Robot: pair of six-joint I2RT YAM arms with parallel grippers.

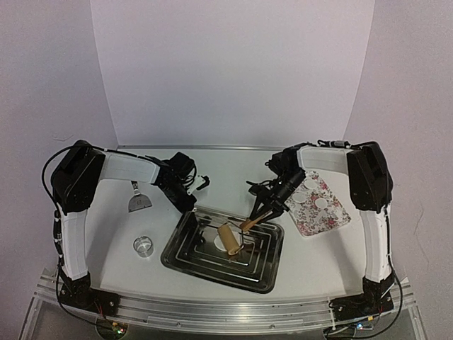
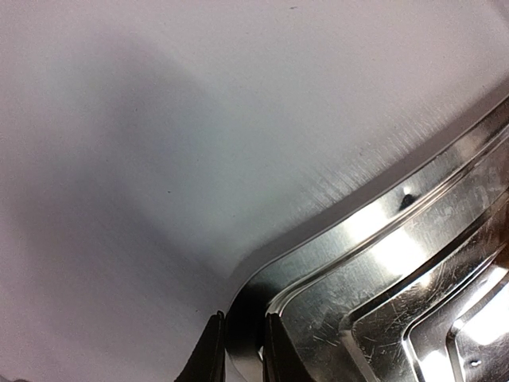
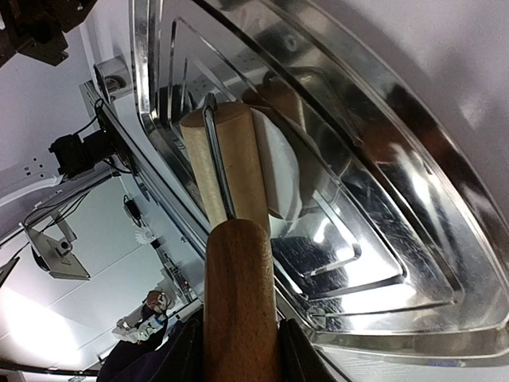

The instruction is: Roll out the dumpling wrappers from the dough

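Steel tray (image 1: 212,263) sits mid-surface (image 1: 120,273) in the top view. Your left arm bends low across the surface, with the left tool (image 1: 190,205) at the tray's far-left corner. Your right arm angles down, with the right tool (image 1: 272,203) gripping the handle (image 1: 255,221) of the wooden roller (image 1: 228,239). White dumpling wrappers (image 1: 322,202) lie on a floral plate (image 1: 333,219) just right of the tray.

Left wrist view: both fingers (image 2: 208,354) are clamped on the tray's rim.

Right wrist view: the tool is closed around the handle. The roller lies on a white dough disc (image 3: 280,171) inside the tray.
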